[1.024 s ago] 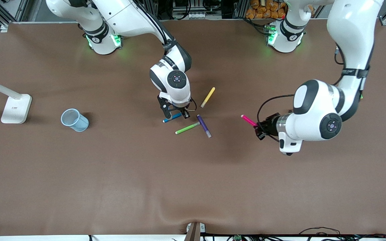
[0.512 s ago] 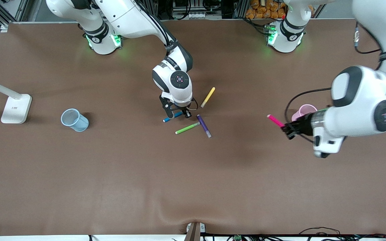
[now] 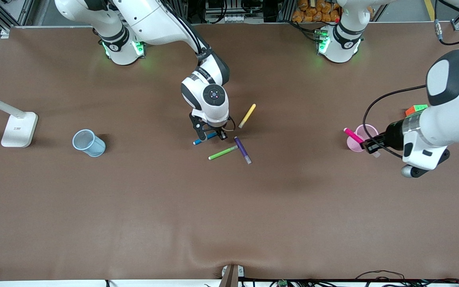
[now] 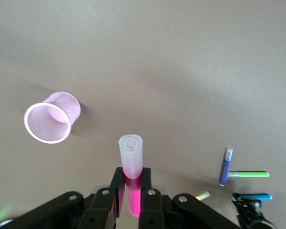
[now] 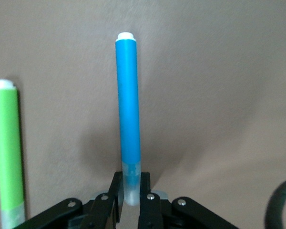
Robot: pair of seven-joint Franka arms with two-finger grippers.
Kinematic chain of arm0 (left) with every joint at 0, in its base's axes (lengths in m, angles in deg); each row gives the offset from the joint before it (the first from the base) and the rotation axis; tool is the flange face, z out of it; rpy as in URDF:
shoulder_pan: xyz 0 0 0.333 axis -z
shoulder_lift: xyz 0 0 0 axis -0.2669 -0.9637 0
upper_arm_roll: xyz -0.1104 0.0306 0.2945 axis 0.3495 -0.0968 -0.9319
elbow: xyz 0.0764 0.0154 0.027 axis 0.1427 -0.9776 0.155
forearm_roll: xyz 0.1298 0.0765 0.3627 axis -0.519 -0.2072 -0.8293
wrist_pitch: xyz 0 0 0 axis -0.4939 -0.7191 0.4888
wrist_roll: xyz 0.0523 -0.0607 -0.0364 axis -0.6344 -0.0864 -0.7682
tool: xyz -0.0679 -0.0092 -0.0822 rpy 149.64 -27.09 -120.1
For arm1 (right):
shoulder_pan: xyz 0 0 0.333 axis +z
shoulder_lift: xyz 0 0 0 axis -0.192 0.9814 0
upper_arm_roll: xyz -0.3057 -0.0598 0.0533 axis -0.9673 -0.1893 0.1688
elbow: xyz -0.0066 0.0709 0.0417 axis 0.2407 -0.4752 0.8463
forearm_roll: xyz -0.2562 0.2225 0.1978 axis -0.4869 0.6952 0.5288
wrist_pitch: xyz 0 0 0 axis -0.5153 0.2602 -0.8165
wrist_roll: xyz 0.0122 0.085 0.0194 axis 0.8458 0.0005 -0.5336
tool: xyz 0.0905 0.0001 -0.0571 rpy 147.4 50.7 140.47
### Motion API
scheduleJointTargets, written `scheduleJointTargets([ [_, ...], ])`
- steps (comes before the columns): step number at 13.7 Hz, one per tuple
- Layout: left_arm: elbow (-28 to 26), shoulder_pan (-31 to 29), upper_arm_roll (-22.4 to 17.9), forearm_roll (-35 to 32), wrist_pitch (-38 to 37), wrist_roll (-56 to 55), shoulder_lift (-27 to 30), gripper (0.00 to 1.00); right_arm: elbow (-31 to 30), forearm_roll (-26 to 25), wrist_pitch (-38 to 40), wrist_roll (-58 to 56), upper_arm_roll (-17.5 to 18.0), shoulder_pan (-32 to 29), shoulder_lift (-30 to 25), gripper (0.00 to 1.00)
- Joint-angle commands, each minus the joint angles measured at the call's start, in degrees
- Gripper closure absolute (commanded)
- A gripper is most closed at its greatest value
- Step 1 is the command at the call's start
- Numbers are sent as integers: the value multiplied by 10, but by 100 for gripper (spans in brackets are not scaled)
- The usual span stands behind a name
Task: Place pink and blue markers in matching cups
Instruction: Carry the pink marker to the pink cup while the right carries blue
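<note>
Toward the middle of the table the green marker (image 3: 222, 152) and purple marker (image 3: 242, 150) lie just nearer the front camera than the blue marker (image 3: 204, 139), which the right gripper (image 3: 210, 136) pinches at its pale end. The left gripper (image 3: 369, 144) clamps the pink marker (image 3: 353, 135) above the pink cup (image 3: 363, 137) near the left arm's end. The blue cup (image 3: 89, 143) stands far from the right arm's end. The yellow marker (image 3: 247, 116) lies farther back

Magenta pen (image 3: 353, 135), pale pink cup (image 3: 361, 137); blue pen (image 3: 204, 139), pale blue cup (image 3: 88, 143); green pen (image 3: 222, 152), purple pen (image 3: 242, 150), yellow pen (image 3: 247, 115); brown table (image 3: 229, 223).
</note>
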Motion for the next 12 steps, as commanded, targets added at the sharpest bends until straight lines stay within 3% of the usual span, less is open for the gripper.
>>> scheduleJointTargets([
  [1,-22,-24,3,-10,-5,41,34,100,1,4,103,-60,4,-38,-60,100],
  [7,-27,-25,6,-28,-24,42,63,100,65,56,354,-252,3,-146,-132,100],
  [12,-31,-25,7,-29,-24,43,80,100,77,91,502,-467,1,-274,-176,100],
])
